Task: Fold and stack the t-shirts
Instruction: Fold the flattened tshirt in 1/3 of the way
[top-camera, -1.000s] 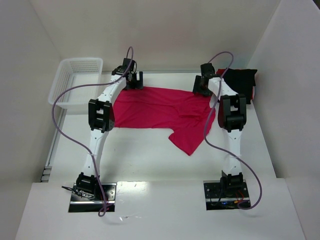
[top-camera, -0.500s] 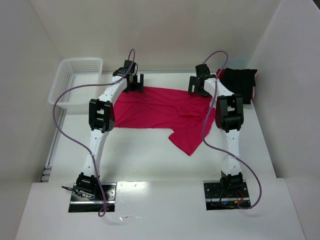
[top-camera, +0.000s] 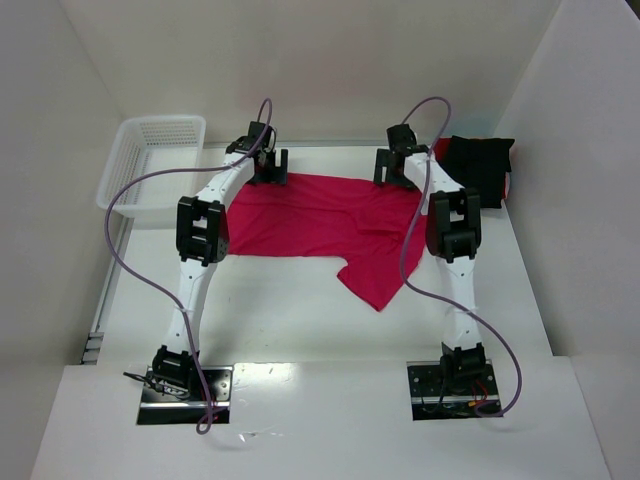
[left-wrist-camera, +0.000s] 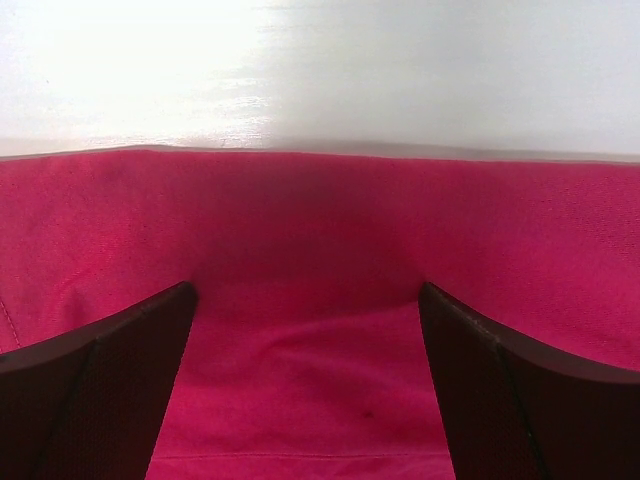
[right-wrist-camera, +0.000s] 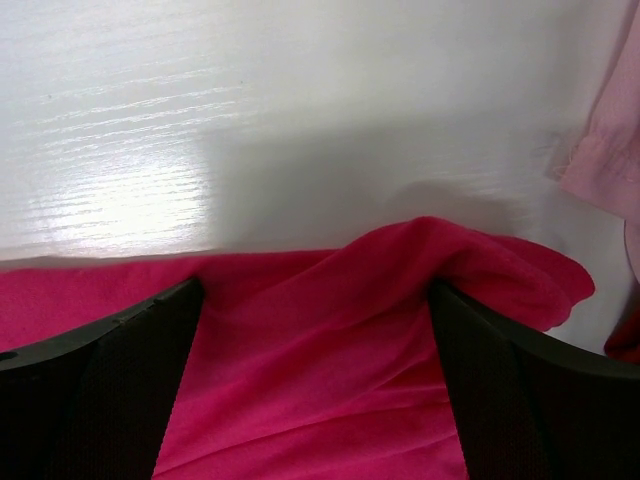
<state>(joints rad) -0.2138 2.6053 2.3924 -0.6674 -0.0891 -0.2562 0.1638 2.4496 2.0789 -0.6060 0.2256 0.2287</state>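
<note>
A red t-shirt (top-camera: 320, 215) lies spread on the white table, with one part trailing toward the front at the right. My left gripper (top-camera: 268, 168) is over the shirt's far left edge. In the left wrist view (left-wrist-camera: 305, 290) its jaws stand wide apart with flat red cloth (left-wrist-camera: 310, 230) between them. My right gripper (top-camera: 393, 170) is over the far right edge. In the right wrist view (right-wrist-camera: 315, 288) its jaws are also wide apart, over a raised fold of the red cloth (right-wrist-camera: 330, 340). Neither gripper grips the cloth.
A white plastic basket (top-camera: 150, 170) stands at the back left. A dark folded garment (top-camera: 480, 165) lies at the back right corner, with red beneath it. A pale pink cloth edge (right-wrist-camera: 605, 140) shows at the right of the right wrist view. Walls enclose the table.
My right gripper has moved left along the shirt's far edge, away from the dark garment. The left gripper has stayed in place.
</note>
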